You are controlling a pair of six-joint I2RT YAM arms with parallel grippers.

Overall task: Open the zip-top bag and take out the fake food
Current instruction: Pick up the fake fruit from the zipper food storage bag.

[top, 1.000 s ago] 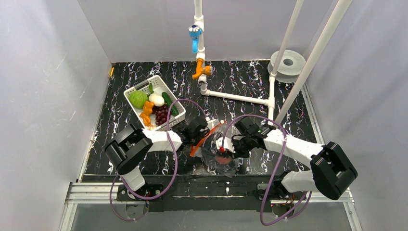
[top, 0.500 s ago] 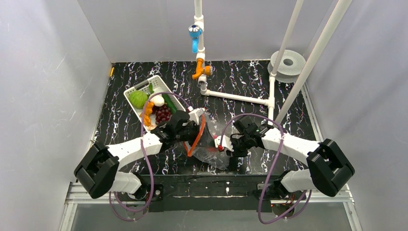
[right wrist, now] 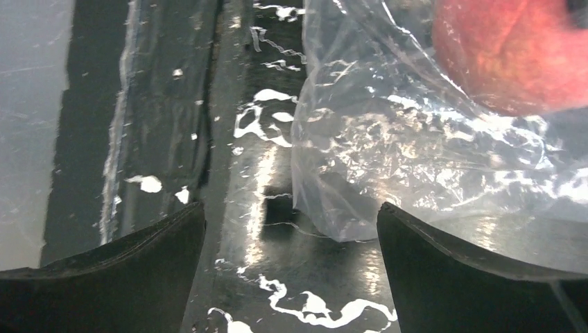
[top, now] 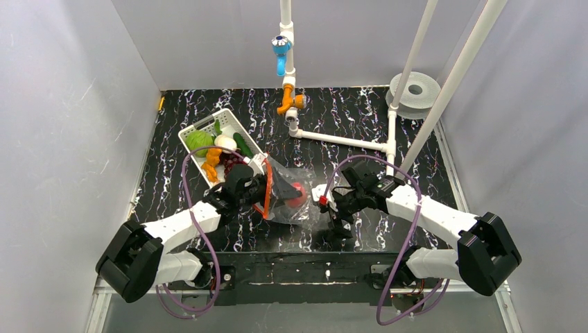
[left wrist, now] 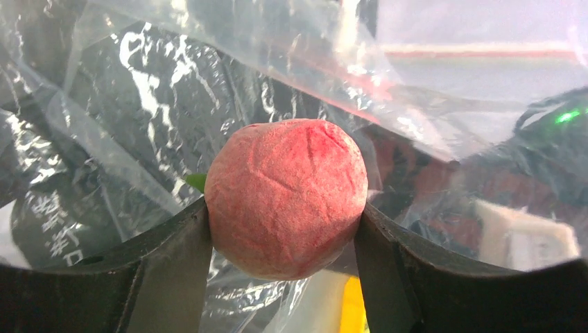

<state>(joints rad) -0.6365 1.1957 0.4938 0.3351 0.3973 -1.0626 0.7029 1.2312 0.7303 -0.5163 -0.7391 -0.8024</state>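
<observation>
Grips the peach (left wrist: pixel 286 198) between the fingers of the left gripper (left wrist: pixel 284 211), inside the bag (left wrist: pixel 132 97), with crinkled plastic all around. Holds the right gripper (right wrist: pixel 291 218) spread wide and empty at three o'clock of the bag, near its corner on the table (right wrist: pixel 229 83). Shows the other food (top: pixel 200 139) in the basket (top: pixel 202 121) at eleven o'clock.

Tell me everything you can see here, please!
zip-top bag: one, clear with orange-red strip, table middle
peach: one, pink-red, inside bag
basket: one, white, back left
green ball, white egg, cucumber, grapes, orange piece: one each, in basket
pipes: white, at back; blue tap, orange valve
roll: one, grey, back right
table: one, black marbled
left gripper: black, shut on peach
right gripper: black, open, beside bag
</observation>
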